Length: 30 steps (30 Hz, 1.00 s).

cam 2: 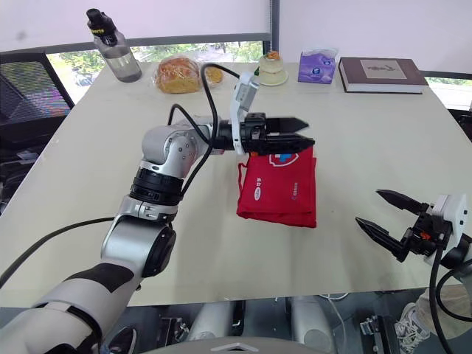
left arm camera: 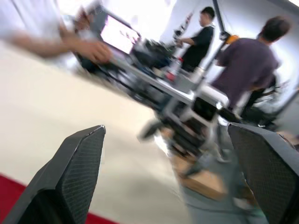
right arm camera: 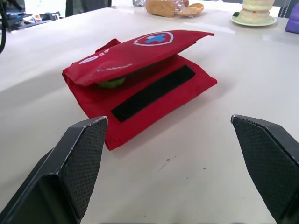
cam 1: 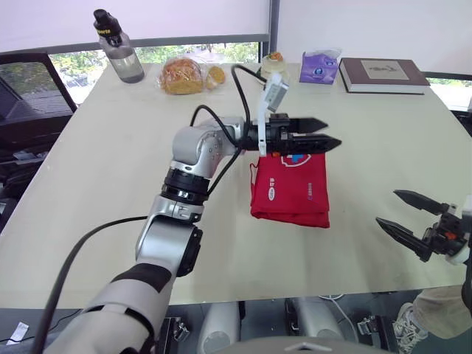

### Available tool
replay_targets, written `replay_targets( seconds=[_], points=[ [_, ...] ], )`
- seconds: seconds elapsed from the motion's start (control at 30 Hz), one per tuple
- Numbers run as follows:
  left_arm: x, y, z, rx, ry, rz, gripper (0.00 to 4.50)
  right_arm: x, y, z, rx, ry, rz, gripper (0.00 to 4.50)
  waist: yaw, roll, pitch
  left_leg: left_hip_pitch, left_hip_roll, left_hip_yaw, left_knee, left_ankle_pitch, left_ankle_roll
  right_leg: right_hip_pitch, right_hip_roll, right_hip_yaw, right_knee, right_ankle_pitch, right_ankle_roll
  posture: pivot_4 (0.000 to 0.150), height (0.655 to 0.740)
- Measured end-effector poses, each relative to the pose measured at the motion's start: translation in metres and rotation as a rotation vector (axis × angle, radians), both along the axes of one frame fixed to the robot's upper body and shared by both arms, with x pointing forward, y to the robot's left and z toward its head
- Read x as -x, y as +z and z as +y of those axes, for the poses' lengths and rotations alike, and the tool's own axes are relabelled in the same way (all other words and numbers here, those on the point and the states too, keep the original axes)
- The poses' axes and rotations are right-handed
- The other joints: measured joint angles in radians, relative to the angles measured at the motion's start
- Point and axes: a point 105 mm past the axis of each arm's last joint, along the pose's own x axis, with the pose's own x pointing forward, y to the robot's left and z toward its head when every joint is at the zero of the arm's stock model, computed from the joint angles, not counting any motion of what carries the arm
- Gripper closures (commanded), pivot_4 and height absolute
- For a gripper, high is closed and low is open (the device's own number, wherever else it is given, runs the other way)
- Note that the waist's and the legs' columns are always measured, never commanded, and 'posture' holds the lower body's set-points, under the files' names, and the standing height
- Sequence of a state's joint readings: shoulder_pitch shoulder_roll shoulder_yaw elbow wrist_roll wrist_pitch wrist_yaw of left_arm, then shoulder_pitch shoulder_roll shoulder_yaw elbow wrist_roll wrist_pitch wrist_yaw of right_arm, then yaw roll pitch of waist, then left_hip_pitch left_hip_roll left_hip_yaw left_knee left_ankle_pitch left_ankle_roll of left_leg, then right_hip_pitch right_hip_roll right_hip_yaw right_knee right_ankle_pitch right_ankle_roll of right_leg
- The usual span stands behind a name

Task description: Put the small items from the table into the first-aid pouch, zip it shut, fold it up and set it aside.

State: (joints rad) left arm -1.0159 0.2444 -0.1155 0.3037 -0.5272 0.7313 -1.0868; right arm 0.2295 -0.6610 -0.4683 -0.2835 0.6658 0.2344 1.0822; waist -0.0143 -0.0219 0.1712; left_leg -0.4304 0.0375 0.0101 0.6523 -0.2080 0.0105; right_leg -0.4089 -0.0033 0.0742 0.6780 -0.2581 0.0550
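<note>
The red first-aid pouch [cam 1: 290,188] lay partly folded in the middle of the desk [cam 1: 110,169], the left jaws spread apart just above its far edge and the right jaws likewise apart over the desk's right side, well clear of it.

an office-like lab; a wide pale bench [cam 1: 110,162] by windows [cam 1: 77,66] with blinds [cam 1: 184,18], a black mesh chair [cam 1: 29,92]; people [left arm camera: 245,65] standing near a lit screen [left arm camera: 119,35]

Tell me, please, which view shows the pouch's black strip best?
Right wrist view: the black strip on the red pouch lies exposed, close up. Eye views show the pouch's top from above; left wrist view, a red edge.
</note>
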Motion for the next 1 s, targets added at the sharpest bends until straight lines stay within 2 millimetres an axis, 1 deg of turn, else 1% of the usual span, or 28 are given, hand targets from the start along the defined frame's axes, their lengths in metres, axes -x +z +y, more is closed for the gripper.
replay_targets(
  seconds=[0.03, 0.07, 0.1, 0.13, 0.17, 0.2, 0.23, 0.3, 0.33, 0.37, 0.4, 0.47, 0.5, 0.53, 0.6, 0.77, 0.87, 1.0],
  points=[
    [-0.004, -0.005, 0.001, -0.016, 0.027, -0.026, 0.04, 0.0, 0.0, 0.0, 0.0, 0.0, 0.0, 0.0, 0.0, 0.0, 0.0, 0.0, 0.0, 0.0, 0.0, 0.0, 0.0, 0.0, 0.0, 0.0, 0.0, 0.0, -0.001, 0.15, 0.74],
    [-0.01, -0.012, 0.002, -0.034, 0.065, -0.049, 0.28, 0.0, 0.0, 0.0, 0.0, -0.001, 0.0, 0.0, 0.001, 0.0, 0.0, 0.0, 0.0, 0.0, 0.0, 0.0, 0.0, 0.0, 0.0, 0.0, 0.0, 0.001, -0.001, 0.15, 0.74],
    [-0.019, -0.023, 0.004, -0.067, 0.123, -0.067, 0.54, 0.0, 0.0, 0.0, 0.0, 0.0, 0.0, 0.0, 0.002, 0.0, 0.0, -0.001, 0.0, 0.0, 0.001, 0.0, 0.0, 0.0, 0.0, 0.0, 0.0, 0.0, -0.001, 0.15, 0.74],
    [-0.021, -0.026, 0.005, -0.072, 0.137, -0.069, 0.92, 0.0, 0.0, 0.0, 0.0, 0.0, 0.0, 0.0, 0.002, 0.0, 0.0, -0.001, 0.0, -0.001, 0.001, 0.0, 0.0, 0.0, 0.0, 0.0, 0.0, 0.0, -0.001, 0.15, 0.74],
    [-0.025, -0.029, 0.007, -0.08, 0.159, -0.072, 1.42, 0.0, 0.0, 0.0, 0.0, 0.0, 0.0, 0.0, 0.002, 0.0, 0.0, -0.001, 0.0, -0.001, 0.001, 0.0, 0.0, 0.0, 0.0, 0.0, 0.0, 0.0, 0.0, 0.15, 0.74],
    [-0.031, -0.034, 0.01, -0.097, 0.198, -0.083, 1.75, 0.0, 0.0, 0.001, 0.0, 0.0, -0.001, 0.0, 0.001, 0.0, 0.0, -0.001, 0.0, 0.0, 0.001, 0.0, 0.0, 0.0, 0.0, 0.001, 0.0, 0.0, 0.0, 0.15, 0.74],
    [-0.033, -0.035, 0.011, -0.106, 0.211, -0.096, 2.14, -0.001, 0.0, 0.001, 0.0, 0.0, -0.001, 0.0, 0.001, 0.0, 0.0, -0.001, 0.0, 0.0, 0.001, 0.0, 0.0, 0.0, 0.0, 0.001, 0.0, 0.0, 0.0, 0.15, 0.74],
    [-0.037, -0.043, 0.013, -0.14, 0.242, -0.141, 3.01, -0.001, 0.001, 0.001, 0.0, 0.0, -0.003, 0.0, 0.001, 0.0, 0.0, -0.001, 0.0, 0.0, 0.001, 0.0, 0.0, 0.0, 0.001, 0.001, 0.0, 0.0, 0.0, 0.15, 0.74],
    [-0.039, -0.047, 0.014, -0.154, 0.252, -0.158, 3.59, -0.001, 0.001, 0.001, 0.0, 0.001, -0.004, 0.0, 0.001, 0.0, 0.0, -0.001, 0.0, 0.0, 0.001, 0.0, 0.0, 0.0, 0.001, 0.001, 0.0, 0.0, 0.0, 0.15, 0.74],
    [-0.04, -0.053, 0.015, -0.171, 0.262, -0.168, 3.94, -0.002, 0.001, 0.002, 0.001, 0.004, -0.006, 0.0, 0.001, 0.0, 0.0, -0.001, 0.0, -0.001, 0.001, 0.0, 0.0, 0.0, 0.001, 0.001, 0.0, 0.0, 0.0, 0.15, 0.74],
    [-0.04, -0.062, 0.013, -0.197, 0.261, -0.192, 4.43, -0.002, 0.0, 0.003, 0.001, 0.008, -0.003, 0.0, 0.001, 0.0, 0.0, -0.001, 0.0, -0.001, 0.001, 0.0, 0.0, 0.0, 0.001, 0.001, 0.0, 0.0, 0.0, 0.15, 0.74],
    [-0.036, -0.084, 0.007, -0.253, 0.234, -0.236, 4.48, -0.002, -0.003, 0.006, 0.008, 0.022, 0.004, 0.0, 0.001, 0.0, 0.0, -0.001, 0.0, 0.0, 0.001, 0.0, 0.0, 0.0, 0.001, 0.001, 0.0, 0.0, 0.0, 0.15, 0.74],
    [-0.033, -0.098, 0.004, -0.283, 0.211, -0.246, 4.48, -0.002, -0.004, 0.006, 0.013, 0.025, 0.008, 0.0, 0.002, 0.0, 0.0, -0.001, 0.0, 0.0, 0.001, 0.0, 0.0, 0.0, 0.001, 0.001, 0.0, 0.001, -0.001, 0.15, 0.74],
    [-0.03, -0.104, -0.001, -0.287, 0.194, -0.255, 4.48, -0.002, -0.005, 0.007, 0.015, 0.027, 0.008, 0.0, 0.003, 0.0, 0.0, -0.001, 0.0, 0.0, 0.001, 0.0, 0.0, 0.0, 0.001, 0.001, 0.0, 0.001, -0.001, 0.15, 0.74],
    [-0.026, -0.106, -0.01, -0.305, 0.155, -0.303, 4.48, -0.002, -0.005, 0.008, 0.019, 0.029, 0.003, 0.0, 0.006, 0.0, 0.0, -0.001, -0.001, -0.001, 0.001, 0.0, 0.0, 0.001, 0.001, 0.002, 0.0, 0.001, -0.001, 0.15, 0.74],
    [-0.023, -0.115, -0.021, -0.361, 0.099, -0.387, 4.48, -0.002, -0.005, 0.007, 0.023, 0.027, 0.003, 0.0, 0.008, 0.0, -0.002, 0.002, -0.002, -0.003, 0.002, 0.0, 0.0, 0.005, 0.001, 0.002, -0.001, 0.0, 0.001, 0.15, 0.74],
    [-0.017, -0.12, -0.026, -0.396, 0.039, -0.434, 4.48, -0.002, -0.006, 0.007, 0.024, 0.025, 0.004, 0.0, 0.01, 0.002, -0.004, 0.004, -0.004, -0.005, 0.002, 0.0, 0.0, 0.009, 0.001, 0.002, -0.004, -0.001, 0.0, 0.15, 0.74],
    [0.0, -0.129, -0.035, -0.438, -0.12, -0.426, 4.48, 0.002, -0.01, 0.006, 0.027, 0.019, 0.02, 0.0, 0.013, 0.006, -0.008, 0.003, -0.007, -0.01, 0.002, 0.0, 0.0, 0.012, 0.001, 0.002, -0.006, -0.002, -0.001, 0.15, 0.74]
  ],
)
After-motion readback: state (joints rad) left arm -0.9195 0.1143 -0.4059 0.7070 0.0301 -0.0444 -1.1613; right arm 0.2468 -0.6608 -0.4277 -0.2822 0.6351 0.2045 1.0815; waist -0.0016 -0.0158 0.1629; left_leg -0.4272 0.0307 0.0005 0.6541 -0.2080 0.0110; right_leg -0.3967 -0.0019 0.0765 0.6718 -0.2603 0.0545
